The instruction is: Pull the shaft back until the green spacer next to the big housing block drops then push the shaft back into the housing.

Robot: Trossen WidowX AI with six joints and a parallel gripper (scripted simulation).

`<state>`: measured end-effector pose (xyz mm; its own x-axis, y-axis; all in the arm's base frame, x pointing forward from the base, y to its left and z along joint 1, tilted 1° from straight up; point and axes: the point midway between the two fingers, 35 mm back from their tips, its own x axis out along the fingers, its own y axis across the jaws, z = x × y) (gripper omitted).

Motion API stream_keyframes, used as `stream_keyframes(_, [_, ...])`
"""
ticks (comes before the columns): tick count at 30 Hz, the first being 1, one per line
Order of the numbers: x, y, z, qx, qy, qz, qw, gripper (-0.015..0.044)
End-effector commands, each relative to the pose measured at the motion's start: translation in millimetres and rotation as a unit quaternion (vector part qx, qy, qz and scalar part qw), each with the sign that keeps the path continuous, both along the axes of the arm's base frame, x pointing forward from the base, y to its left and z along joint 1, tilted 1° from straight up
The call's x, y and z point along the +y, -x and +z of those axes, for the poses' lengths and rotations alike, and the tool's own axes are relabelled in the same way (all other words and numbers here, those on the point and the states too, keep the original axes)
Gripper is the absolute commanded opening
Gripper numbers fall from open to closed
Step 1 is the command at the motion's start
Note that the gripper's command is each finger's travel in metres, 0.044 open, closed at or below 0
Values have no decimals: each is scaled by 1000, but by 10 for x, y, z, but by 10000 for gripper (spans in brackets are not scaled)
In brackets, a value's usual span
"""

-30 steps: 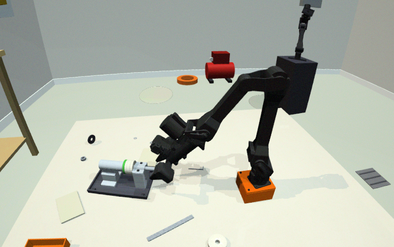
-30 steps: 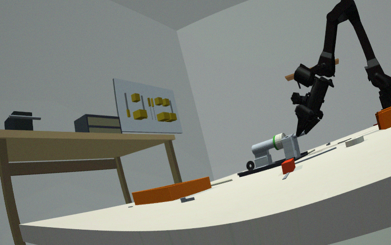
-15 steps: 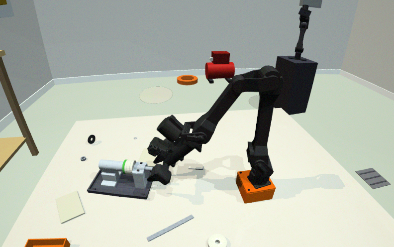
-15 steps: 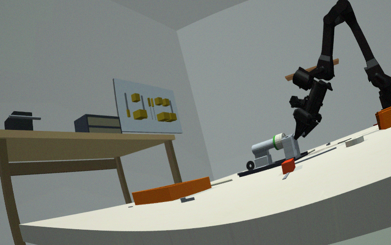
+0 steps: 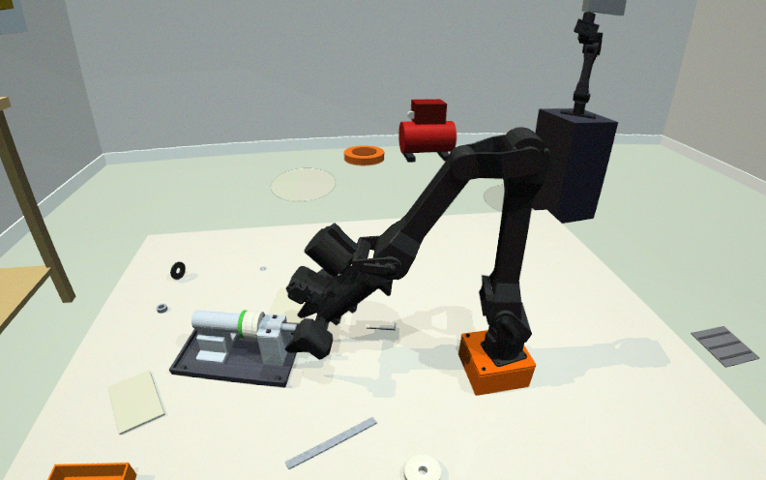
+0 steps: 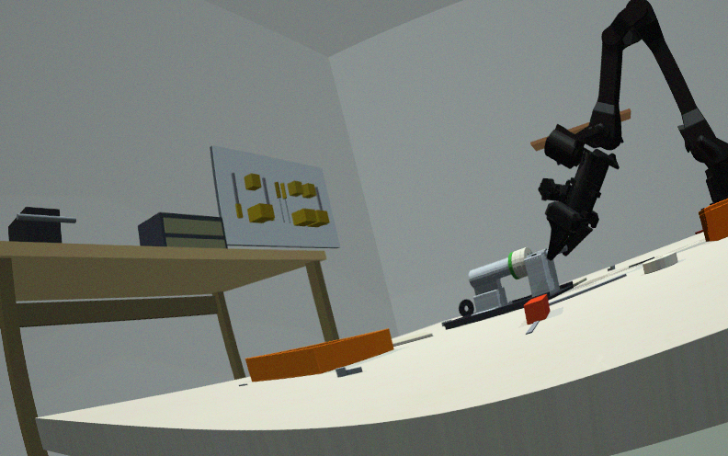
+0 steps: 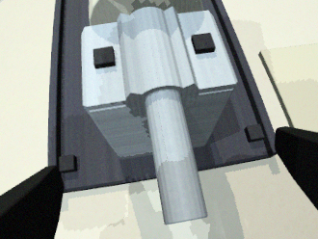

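Shaft (image 5: 289,326) (image 7: 175,159) sticks out of the block (image 5: 272,342) (image 6: 541,272) (image 7: 154,53) on the side facing the arm. End effector (image 5: 302,327) (image 6: 559,254) (image 7: 171,157) spread wide around the shaft's free end, one finger to either side, nothing gripped.

Green spacer (image 5: 240,323) (image 6: 510,265) up on the assembly, between the cylinder (image 5: 215,320) (image 6: 485,272) and the white spacers (image 5: 252,323) (image 6: 519,263); these sit against the block. All of it stands on a dark base (image 5: 237,377) (image 6: 456,323) (image 7: 67,96) on the surface (image 5: 225,440) (image 6: 483,375) (image 7: 24,96).

In the way: the block closes off the shaft beyond its exposed length, and the base's near edge runs below it.

Around: black ring (image 5: 172,270) (image 6: 460,307) upright, a pale card (image 5: 135,401) lying flat, a second card (image 5: 282,302) (image 7: 299,92) beside the base and partly hidden. Red block (image 6: 537,310) near the base in the exterior view. Farther out, a metal strip (image 5: 330,442), a white disc (image 5: 412,473) (image 6: 659,264) and an orange tray (image 5: 93,466) (image 6: 316,360). Small pin (image 5: 381,326) between base and arm.
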<state>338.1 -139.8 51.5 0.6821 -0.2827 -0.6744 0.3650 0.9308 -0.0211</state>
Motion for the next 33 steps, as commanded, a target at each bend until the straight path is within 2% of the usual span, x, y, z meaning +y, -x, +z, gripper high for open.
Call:
stream_keyframes(1, [0,-7,6,-2,-1,-1,1000,440])
stream_keyframes(28, [-51,-130,-113,-2,-1,-1,1000,440])
stream_keyframes(33, [-41,-99,-128,2,-1,0,1000,309])
